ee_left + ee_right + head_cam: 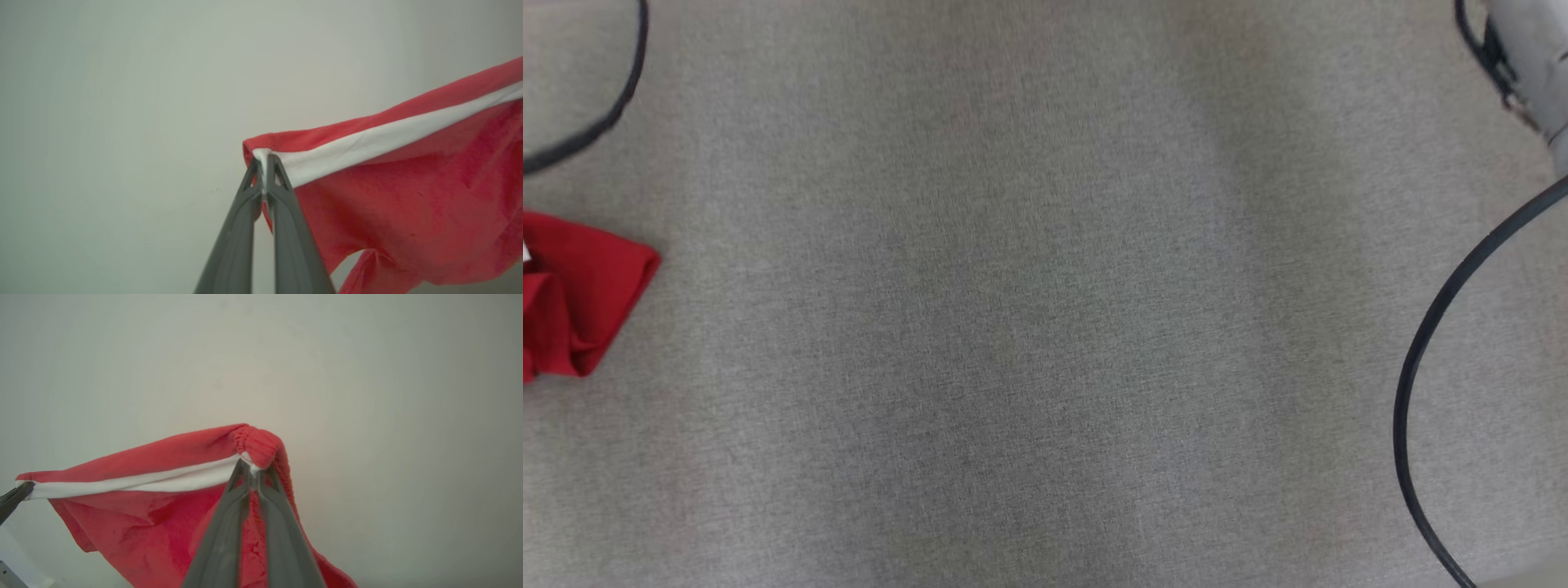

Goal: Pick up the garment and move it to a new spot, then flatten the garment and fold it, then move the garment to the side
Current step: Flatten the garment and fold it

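The garment is red with a white band along one edge. In the left wrist view my left gripper is shut on one end of that band, and the cloth hangs off to the right. In the right wrist view my right gripper is shut on a bunched, ribbed red part of the garment at the band's other end. The band stretches leftward to the left gripper's dark fingertips. In the head view a folded red part of the garment shows at the left edge over the grey table.
A black cable curves down the table's right side, and another cable loops at the top left. A pale forearm is at the top right corner. Both wrist views have a plain pale wall behind the cloth.
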